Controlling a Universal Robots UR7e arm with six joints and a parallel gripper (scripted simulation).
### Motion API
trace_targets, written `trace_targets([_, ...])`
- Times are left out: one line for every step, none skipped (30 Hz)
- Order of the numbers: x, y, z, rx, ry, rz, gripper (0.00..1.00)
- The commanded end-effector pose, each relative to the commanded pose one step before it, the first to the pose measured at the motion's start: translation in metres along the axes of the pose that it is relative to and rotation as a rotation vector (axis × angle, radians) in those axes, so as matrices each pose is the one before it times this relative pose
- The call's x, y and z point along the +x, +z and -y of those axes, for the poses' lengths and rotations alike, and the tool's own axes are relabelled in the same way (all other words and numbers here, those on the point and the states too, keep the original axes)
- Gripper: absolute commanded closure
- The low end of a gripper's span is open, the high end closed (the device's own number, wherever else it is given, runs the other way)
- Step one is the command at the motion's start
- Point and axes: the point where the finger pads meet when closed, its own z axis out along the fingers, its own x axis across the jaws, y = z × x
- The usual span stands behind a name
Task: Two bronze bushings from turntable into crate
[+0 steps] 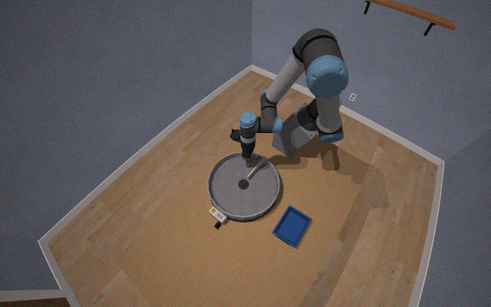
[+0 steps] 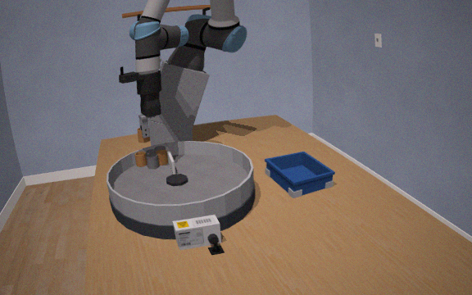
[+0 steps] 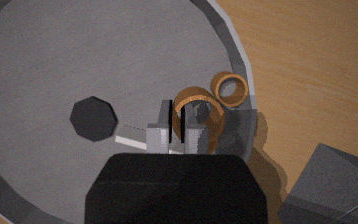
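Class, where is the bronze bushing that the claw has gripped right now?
In the exterior view, the gripped bronze bushing hangs in the claw, lifted above the turntable's far left rim, over three bushings left there; the blue crate sits away to the right.

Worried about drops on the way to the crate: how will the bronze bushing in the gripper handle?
The bronze bushing looks rigid, so it likely won't deform. The gripper pinches only one wall, so it might pivot or slip. Round, it could roll if dropped.

Three bushings (image 2: 152, 159) stand together by the turntable (image 2: 187, 201) rim; the crate (image 2: 299, 172) sits beside it.
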Motion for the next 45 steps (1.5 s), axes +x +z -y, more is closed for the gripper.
trace_targets([-0.01758, -0.00089, -0.03138, 0.00206, 0.00035, 0.00030, 1.00])
trace_targets([0.00000, 0.00000, 0.00000, 0.00000, 0.00000, 0.00000, 1.00])
trace_targets([0.00000, 0.00000, 0.00000, 0.00000, 0.00000, 0.00000, 1.00])
trace_targets([0.00000, 0.00000, 0.00000, 0.00000, 0.00000, 0.00000, 1.00])
trace_targets([0.00000, 0.00000, 0.00000, 0.00000, 0.00000, 0.00000, 1.00])
trace_targets([0.00000, 0.00000, 0.00000, 0.00000, 0.00000, 0.00000, 1.00])
trace_targets([0.00000, 0.00000, 0.00000, 0.00000, 0.00000, 0.00000, 1.00])
trace_targets([0.00000, 0.00000, 0.00000, 0.00000, 0.00000, 0.00000, 1.00])
trace_targets([0.00000, 0.00000, 0.00000, 0.00000, 0.00000, 0.00000, 1.00])
trace_targets([0.00000, 0.00000, 0.00000, 0.00000, 0.00000, 0.00000, 1.00])
trace_targets([0.00000, 0.00000, 0.00000, 0.00000, 0.00000, 0.00000, 1.00])
trace_targets([0.00000, 0.00000, 0.00000, 0.00000, 0.00000, 0.00000, 1.00])
trace_targets([-0.00491, 0.00007, -0.00935, -0.00015, -0.00019, 0.00009, 1.00])
trace_targets([-0.00515, -0.00001, -0.00966, -0.00001, 0.00000, 0.00000, 1.00])
trace_targets([-0.00515, -0.00001, -0.00966, -0.00001, 0.00000, 0.00000, 1.00])
trace_targets([-0.00515, -0.00001, -0.00966, -0.00001, 0.00000, 0.00000, 1.00])
trace_targets([-0.00515, -0.00001, -0.00966, -0.00001, 0.00000, 0.00000, 1.00])
trace_targets([0.00000, 0.00000, 0.00000, 0.00000, 0.00000, 0.00000, 1.00])
trace_targets([0.00000, 0.00000, 0.00000, 0.00000, 0.00000, 0.00000, 1.00])
trace_targets([0.00000, 0.00000, 0.00000, 0.00000, 0.00000, 0.00000, 1.00])
trace_targets([0.00000, 0.00000, 0.00000, 0.00000, 0.00000, 0.00000, 1.00])
trace_targets([0.00000, 0.00000, 0.00000, 0.00000, 0.00000, 0.00000, 1.00])
trace_targets([0.00000, 0.00000, 0.00000, 0.00000, 0.00000, 0.00000, 1.00])
trace_targets([0.00000, 0.00000, 0.00000, 0.00000, 0.00000, 0.00000, 1.00])
trace_targets([0.00000, 0.00000, 0.00000, 0.00000, 0.00000, 0.00000, 1.00])
trace_targets([0.00000, 0.00000, 0.00000, 0.00000, 0.00000, 0.00000, 1.00])
trace_targets([0.00000, 0.00000, 0.00000, 0.00000, 0.00000, 0.00000, 1.00])
trace_targets([0.00000, 0.00000, 0.00000, 0.00000, 0.00000, 0.00000, 1.00])
trace_targets([0.00000, 0.00000, 0.00000, 0.00000, 0.00000, 0.00000, 1.00])
trace_targets([-0.00491, 0.00006, -0.00936, -0.00016, -0.00022, 0.00014, 1.00])
trace_targets([-0.00515, -0.00001, -0.00966, -0.00001, 0.00000, 0.00000, 1.00])
trace_targets([-0.00515, -0.00001, -0.00966, -0.00001, 0.00000, 0.00000, 1.00])
trace_targets([-0.00515, -0.00001, -0.00966, -0.00001, 0.00000, 0.00000, 1.00])
trace_targets([-0.00515, -0.00001, -0.00966, -0.00001, 0.00000, 0.00000, 1.00])
trace_targets([0.00000, 0.00000, 0.00000, 0.00000, 0.00000, 0.00000, 1.00])
trace_targets([0.00000, 0.00000, 0.00000, 0.00000, 0.00000, 0.00000, 1.00])
trace_targets([0.00000, 0.00000, 0.00000, 0.00000, 0.00000, 0.00000, 1.00])
trace_targets([0.00000, 0.00000, 0.00000, 0.00000, 0.00000, 0.00000, 1.00])
trace_targets([0.00000, 0.00000, 0.00000, 0.00000, 0.00000, 0.00000, 1.00])
trace_targets([0.00000, 0.00000, 0.00000, 0.00000, 0.00000, 0.00000, 1.00])
trace_targets([0.00000, 0.00000, 0.00000, 0.00000, 0.00000, 0.00000, 1.00])
trace_targets([0.00000, 0.00000, 0.00000, 0.00000, 0.00000, 0.00000, 1.00])
trace_targets([0.00000, 0.00000, 0.00000, 0.00000, 0.00000, 0.00000, 1.00])
trace_targets([0.00000, 0.00000, 0.00000, 0.00000, 0.00000, 0.00000, 1.00])
trace_targets([0.00000, 0.00000, 0.00000, 0.00000, 0.00000, 0.00000, 1.00])
